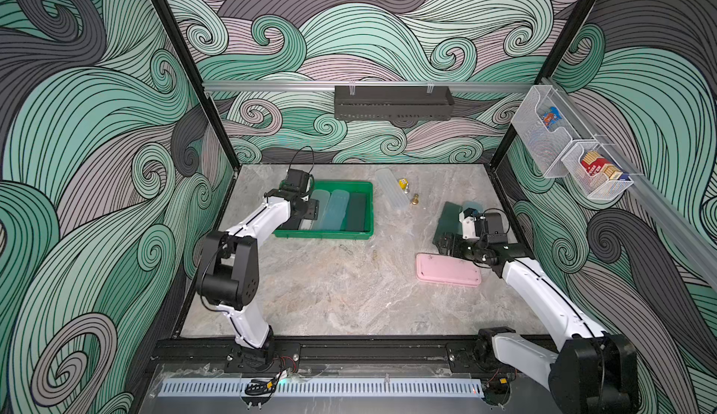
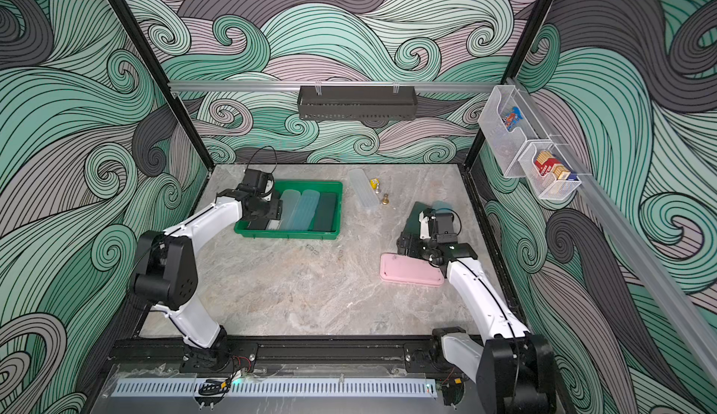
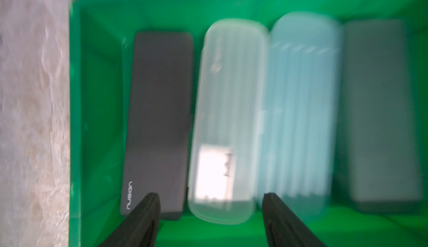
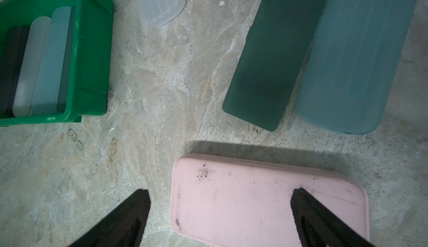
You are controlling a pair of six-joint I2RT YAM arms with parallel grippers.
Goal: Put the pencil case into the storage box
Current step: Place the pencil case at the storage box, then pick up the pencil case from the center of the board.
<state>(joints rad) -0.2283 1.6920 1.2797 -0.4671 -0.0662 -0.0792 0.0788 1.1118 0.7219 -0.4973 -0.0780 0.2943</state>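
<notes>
The green storage box (image 1: 370, 210) (image 2: 340, 206) stands at the back left of the table. Several pencil cases lie side by side in it: black (image 3: 157, 118), clear (image 3: 229, 106), light blue (image 3: 301, 118) and dark grey-green (image 3: 379, 109). My left gripper (image 3: 210, 196) (image 1: 306, 212) hovers over the box's left end, open and empty, above the near ends of the black and clear cases. A pink pencil case (image 1: 448, 270) (image 4: 266, 199) lies flat at the right. Over its left end my right gripper (image 4: 221, 191) (image 1: 446, 243) is open and holds nothing.
Outside the box lie a clear case (image 1: 392, 189), a dark green case (image 4: 275, 53) and a teal case (image 4: 356, 60). Small brass pieces (image 1: 414, 198) sit beside the clear case. A black trough (image 1: 392, 103) hangs on the back wall, wire baskets (image 1: 543, 136) on the right wall.
</notes>
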